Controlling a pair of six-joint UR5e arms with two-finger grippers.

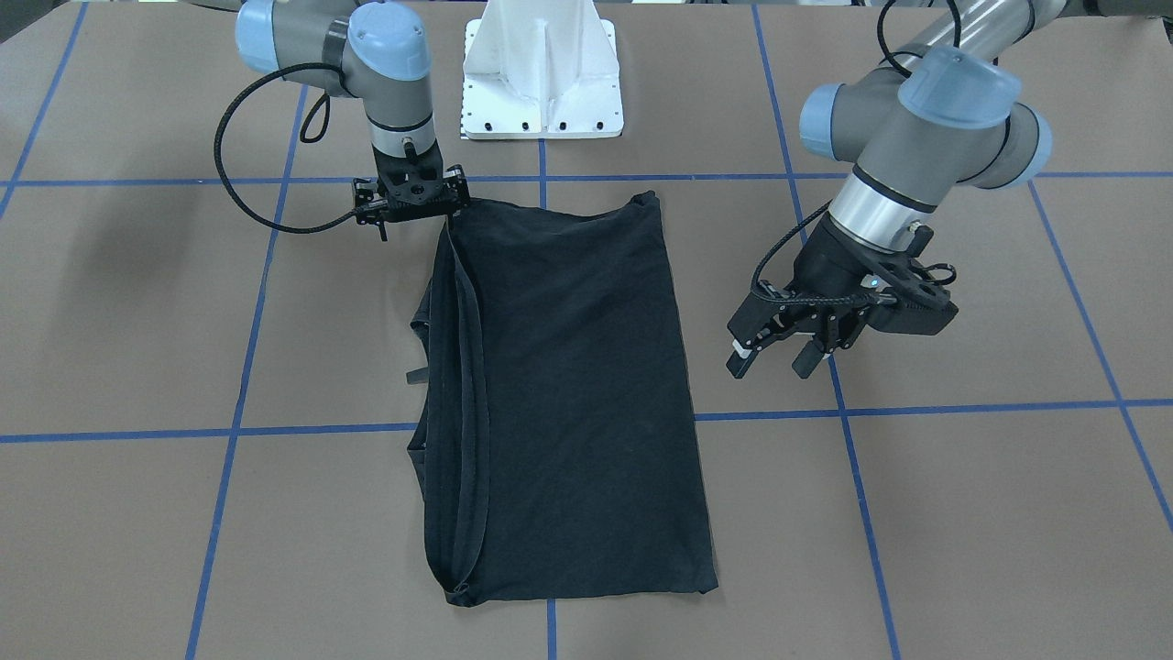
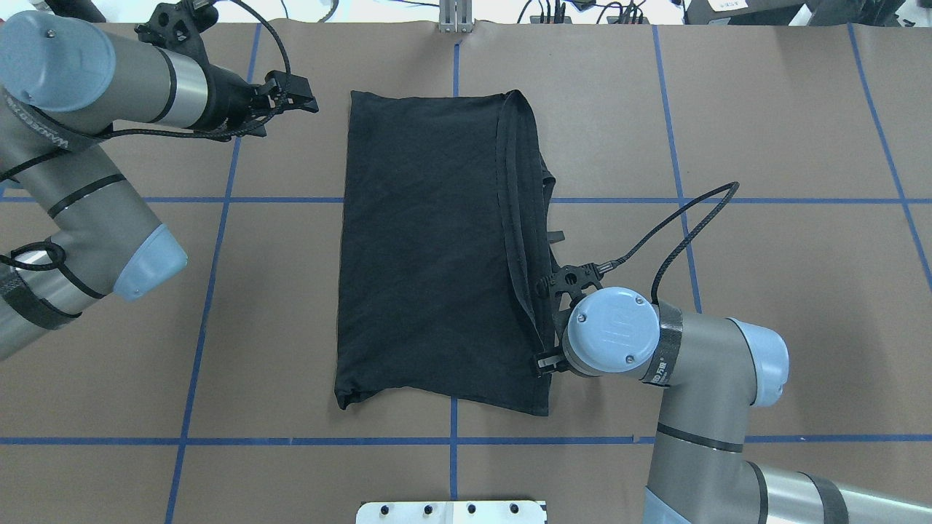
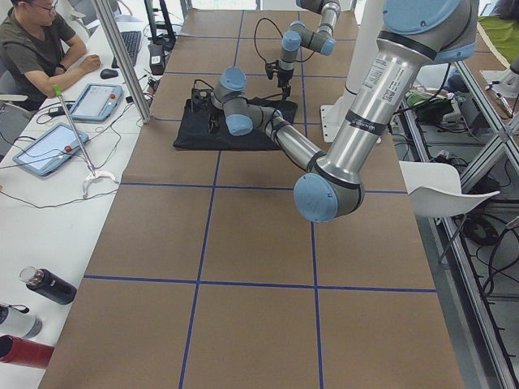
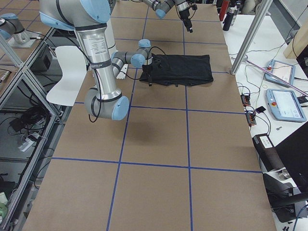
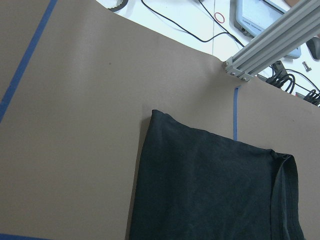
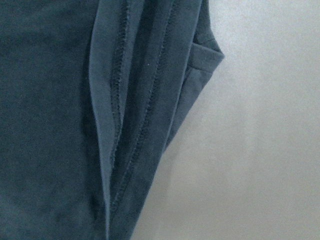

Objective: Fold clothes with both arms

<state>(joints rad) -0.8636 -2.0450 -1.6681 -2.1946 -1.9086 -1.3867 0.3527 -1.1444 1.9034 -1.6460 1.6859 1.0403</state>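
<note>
A black T-shirt (image 1: 568,385), folded into a long rectangle, is lying at the middle of the brown desk (image 1: 962,513), its short ends facing the robot's edge and the operators' edge. The right claw (image 1: 414,197) is pointing straight down at the shirt's corner nearest the robot on its own side, touching or just beside the cloth. Its fingers are open, not clamped on the fabric. The left claw (image 1: 774,356) is hanging over bare desk off the shirt's opposite long edge, clear of the cloth, its fingers spread apart and holding nothing. The fabric is showing plain black, soft, matte and lightly creased. Along the long edge on the right claw's side, stitched hems are stacking in narrow bands and a sleeve is bulging out past the fold. Blue tape lines are dividing the matte desk into squares
</note>
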